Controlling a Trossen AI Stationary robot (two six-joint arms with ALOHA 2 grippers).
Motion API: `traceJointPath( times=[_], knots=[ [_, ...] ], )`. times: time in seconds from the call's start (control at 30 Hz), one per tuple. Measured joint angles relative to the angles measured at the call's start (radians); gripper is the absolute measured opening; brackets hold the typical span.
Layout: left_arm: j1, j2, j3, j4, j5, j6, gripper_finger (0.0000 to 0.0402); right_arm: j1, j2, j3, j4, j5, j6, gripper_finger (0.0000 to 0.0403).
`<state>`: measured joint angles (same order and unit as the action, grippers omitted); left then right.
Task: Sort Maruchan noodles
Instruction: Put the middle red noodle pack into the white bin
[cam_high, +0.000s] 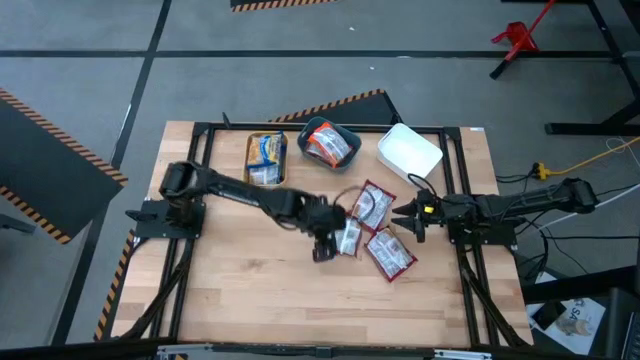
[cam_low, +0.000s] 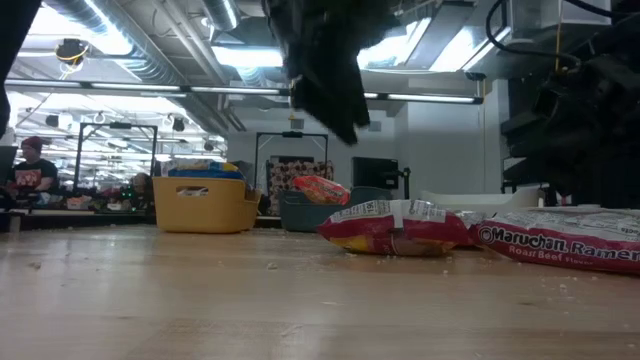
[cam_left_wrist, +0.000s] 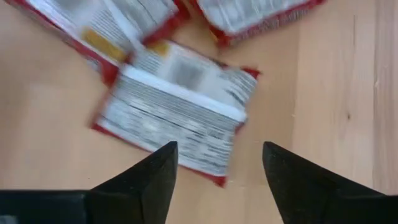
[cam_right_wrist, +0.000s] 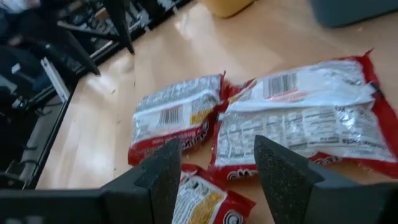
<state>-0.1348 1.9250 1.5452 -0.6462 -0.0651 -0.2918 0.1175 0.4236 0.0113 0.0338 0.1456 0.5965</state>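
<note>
Three dark red-and-white noodle packets lie flat mid-table: one (cam_high: 372, 205), one (cam_high: 348, 238) and one (cam_high: 390, 252). My left gripper (cam_high: 325, 247) hovers open just left of the middle packet (cam_left_wrist: 174, 112), above the table and touching nothing; the low view shows it (cam_low: 325, 70) raised. My right gripper (cam_high: 408, 218) is open at the packets' right side, with the packets (cam_right_wrist: 174, 118) (cam_right_wrist: 305, 124) ahead of its fingers. Blue-and-yellow packets lie in the yellow bin (cam_high: 266, 158). An orange-and-white packet (cam_high: 328, 147) lies in the teal bin.
The white bin (cam_high: 410, 152) stands at the far right, next to the teal bin (cam_high: 345, 135). All three bins line the table's far edge. Bare wood (cam_high: 280, 300) stretches along the near half of the table. People show far behind in the low view.
</note>
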Motion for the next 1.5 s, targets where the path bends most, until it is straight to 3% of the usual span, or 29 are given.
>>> traceJointPath(
  times=[0.3,0.53,0.73,1.17,1.37,1.5],
  knots=[
    [-0.049,0.128,0.0,0.017,-0.051,-0.192,0.0278,0.0,0.0,0.0,-0.008,-0.047,-0.024,0.0191],
    [-0.046,0.179,0.0,0.018,-0.162,-0.299,0.0281,0.0,0.0,0.0,-0.012,-0.069,-0.027,0.0191],
    [-0.042,0.23,0.001,0.049,-0.134,-0.303,0.0271,0.0,0.0,0.0,-0.015,-0.087,-0.027,0.0191],
    [-0.039,0.235,0.0,0.125,-0.177,-0.335,0.013,0.0,0.0,0.0,-0.021,-0.114,-0.024,0.0191],
    [-0.037,0.235,0.013,0.139,-0.182,-0.345,0.002,0.0,0.0,0.0,-0.021,-0.114,-0.022,0.0191],
    [-0.043,0.235,0.063,0.135,-0.185,-0.353,0.0007,0.0,0.0,0.0,-0.021,-0.114,-0.022,0.0191]
  ],
)
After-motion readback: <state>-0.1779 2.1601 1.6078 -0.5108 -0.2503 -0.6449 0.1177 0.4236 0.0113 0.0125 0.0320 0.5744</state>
